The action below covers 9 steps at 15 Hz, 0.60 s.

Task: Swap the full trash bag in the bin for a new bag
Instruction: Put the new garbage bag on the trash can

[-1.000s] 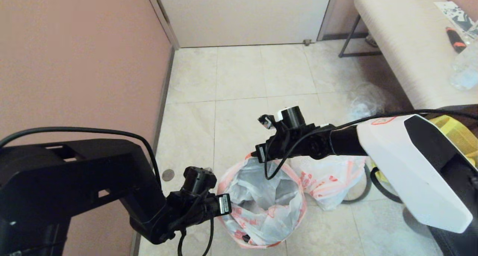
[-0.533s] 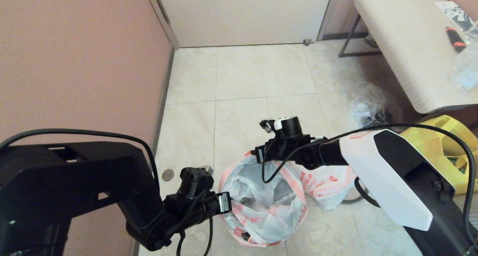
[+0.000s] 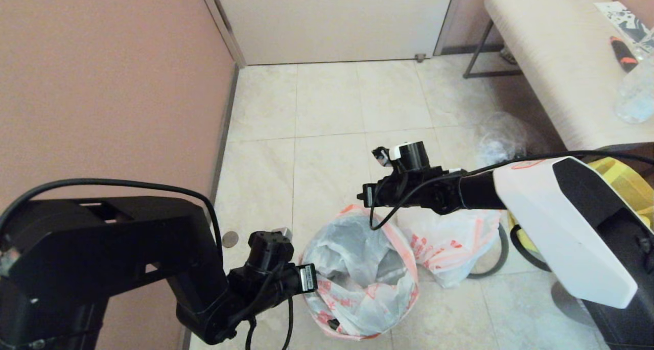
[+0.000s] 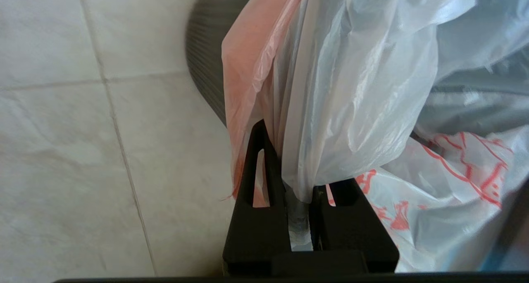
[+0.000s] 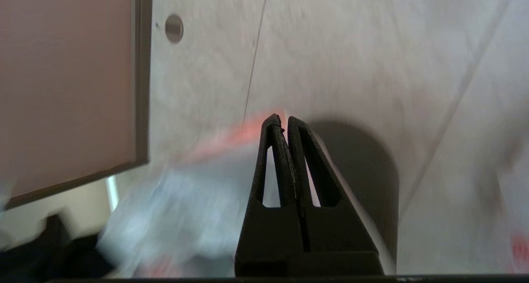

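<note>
On a tiled floor (image 3: 327,110) beside a pink wall (image 3: 102,74), the robot works a new bag (image 3: 357,268) into the bin (image 4: 204,60), which is almost wholly hidden under the plastic. The left claw (image 4: 298,192), low at the bin's left side, is closed tight on a gathered fold of the bag's hem, where the orange-red drawstring band (image 4: 248,68) drapes outside the ribbed grey rim; holding that edge appears meant to keep the mouth from sliding into the bin while the rest is spread. The right claw (image 5: 285,128) hangs above the far edge of the bag's mouth, its fingers pressed together on nothing, seemingly free to seek the next stretch of hem. The full trash bag (image 3: 452,242), white with red print, lies on the floor just right of the bin, already out. A yellow tote (image 3: 626,184) shows behind the right arm, and a clear bag (image 3: 503,135) sits farther off beneath the tabletop (image 3: 552,59).
</note>
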{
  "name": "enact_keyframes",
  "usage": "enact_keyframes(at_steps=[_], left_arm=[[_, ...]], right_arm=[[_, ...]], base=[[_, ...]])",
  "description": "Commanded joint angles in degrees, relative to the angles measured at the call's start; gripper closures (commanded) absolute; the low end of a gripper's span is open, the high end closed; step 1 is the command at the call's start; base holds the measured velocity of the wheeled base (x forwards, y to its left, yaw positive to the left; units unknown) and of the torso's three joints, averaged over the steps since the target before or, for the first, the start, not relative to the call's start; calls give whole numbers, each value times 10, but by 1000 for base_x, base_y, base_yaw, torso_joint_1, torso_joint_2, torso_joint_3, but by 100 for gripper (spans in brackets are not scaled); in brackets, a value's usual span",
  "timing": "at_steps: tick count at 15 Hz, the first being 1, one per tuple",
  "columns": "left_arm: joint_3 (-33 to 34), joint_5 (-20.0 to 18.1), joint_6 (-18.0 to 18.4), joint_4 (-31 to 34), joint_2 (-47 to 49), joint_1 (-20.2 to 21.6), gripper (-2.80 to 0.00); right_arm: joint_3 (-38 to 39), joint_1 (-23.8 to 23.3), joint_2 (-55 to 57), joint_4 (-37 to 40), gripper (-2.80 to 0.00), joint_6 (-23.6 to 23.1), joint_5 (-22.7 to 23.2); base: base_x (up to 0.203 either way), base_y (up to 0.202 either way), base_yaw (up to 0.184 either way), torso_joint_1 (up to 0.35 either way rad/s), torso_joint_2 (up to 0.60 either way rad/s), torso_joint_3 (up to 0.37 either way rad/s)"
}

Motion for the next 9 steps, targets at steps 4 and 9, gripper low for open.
enact_keyframes(at_steps=[4,9], left_arm=[[-27,27,-32,-1,2,15,0],[-26,27,-32,-1,3,17,0]], right_arm=[[166,-20,-136,52,0,26,-34],[312,6,-202,58,0,37,-71]], base=[[0,0,0,0,0,0],[0,0,0,0,0,0]])
